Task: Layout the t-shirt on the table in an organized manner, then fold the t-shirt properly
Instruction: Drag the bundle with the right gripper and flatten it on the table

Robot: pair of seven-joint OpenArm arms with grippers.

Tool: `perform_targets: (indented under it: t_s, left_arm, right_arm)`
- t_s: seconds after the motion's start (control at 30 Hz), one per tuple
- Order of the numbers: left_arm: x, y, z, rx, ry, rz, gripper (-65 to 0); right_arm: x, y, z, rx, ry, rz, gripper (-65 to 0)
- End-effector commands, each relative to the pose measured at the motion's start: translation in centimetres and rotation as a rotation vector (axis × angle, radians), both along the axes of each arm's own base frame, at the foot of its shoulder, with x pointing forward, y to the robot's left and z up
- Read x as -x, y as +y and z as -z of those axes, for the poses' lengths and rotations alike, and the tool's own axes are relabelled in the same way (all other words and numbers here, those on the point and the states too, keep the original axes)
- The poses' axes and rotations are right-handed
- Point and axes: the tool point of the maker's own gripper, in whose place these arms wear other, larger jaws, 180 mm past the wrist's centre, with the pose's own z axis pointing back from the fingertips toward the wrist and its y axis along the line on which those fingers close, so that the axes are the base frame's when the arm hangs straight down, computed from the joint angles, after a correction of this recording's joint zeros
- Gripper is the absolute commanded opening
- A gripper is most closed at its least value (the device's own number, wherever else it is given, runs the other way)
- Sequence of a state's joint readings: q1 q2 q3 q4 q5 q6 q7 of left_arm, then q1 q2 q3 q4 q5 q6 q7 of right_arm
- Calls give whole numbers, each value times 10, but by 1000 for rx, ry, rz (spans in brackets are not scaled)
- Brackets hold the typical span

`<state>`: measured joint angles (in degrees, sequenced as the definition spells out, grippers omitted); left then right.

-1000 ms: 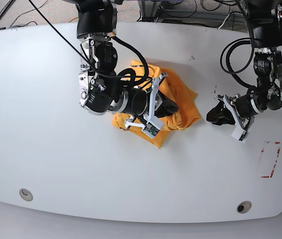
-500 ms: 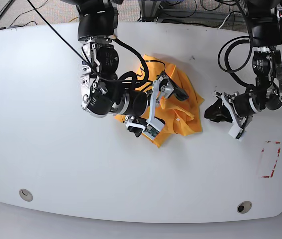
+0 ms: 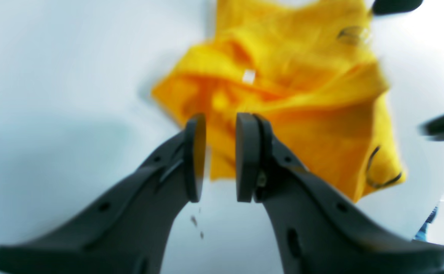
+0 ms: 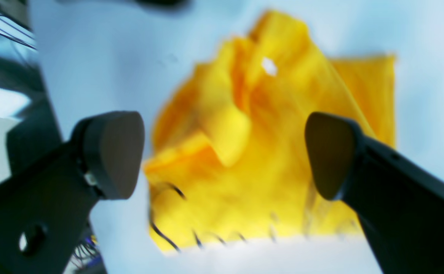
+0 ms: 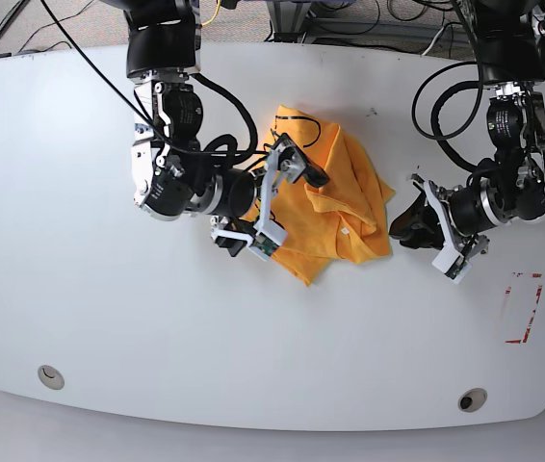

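The right gripper (image 5: 271, 200) has just let go: its jaws now stand wide apart and empty, the t-shirt (image 5: 335, 207) lying crumpled beyond the fingertips on the table (image 5: 90, 318). So the shirt is released, not yet spread. The left gripper (image 3: 220, 156) holds its pads narrowly parted on nothing, the cloth just past them. Red tape outline (image 5: 521, 308) sits well clear; the bunched folds look like the only obstacle.
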<state>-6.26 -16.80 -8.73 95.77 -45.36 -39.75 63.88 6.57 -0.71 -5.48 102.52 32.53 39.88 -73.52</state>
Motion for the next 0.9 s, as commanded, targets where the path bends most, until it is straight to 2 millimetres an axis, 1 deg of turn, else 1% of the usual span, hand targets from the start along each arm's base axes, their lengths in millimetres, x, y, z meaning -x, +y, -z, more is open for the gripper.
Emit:
perform_targets:
  t_s: [0.0,0.07,0.2,0.3,0.37,0.43,0.53,0.63,0.73,0.87]
  left_arm:
    - [-5,-1,-15,6,-45,12,-524]
    - [-5,1,-14,2,-44,9,-524]
    - [-4,1,-14,0,-42,9,-524]
    - [-4,1,-13,0,-41,9,-524]
    - [-4,2,-13,1,-40,8,-524]
    - [-4,2,-13,-3,-41,8,-525]
    - [-3,10,-14,-25,-41,5,-525]
    - [-1,13,-11,-27,-34,-1,-525]
    - [0,26,-12,-23,-37,-45,-525]
    - [2,45,-16,-23,-51,-105,-525]
  right_arm:
    - [-3,7,-12,-45,-33,-7,0]
    - [-2,7,-11,-44,-30,-7,-41]
    - [3,9,-8,-52,-13,-7,-193]
    - [3,15,-11,-70,-15,-8,-287]
    - [3,21,-14,-94,-18,-6,-315]
    - [2,25,-15,-111,-14,-4,-314]
    - [5,29,-2,-119,38,-4,-290]
    - [6,37,6,-145,79,-1,-258]
    - [6,40,9,-161,91,5,-246]
    - [7,41,15,-167,111,7,-265]
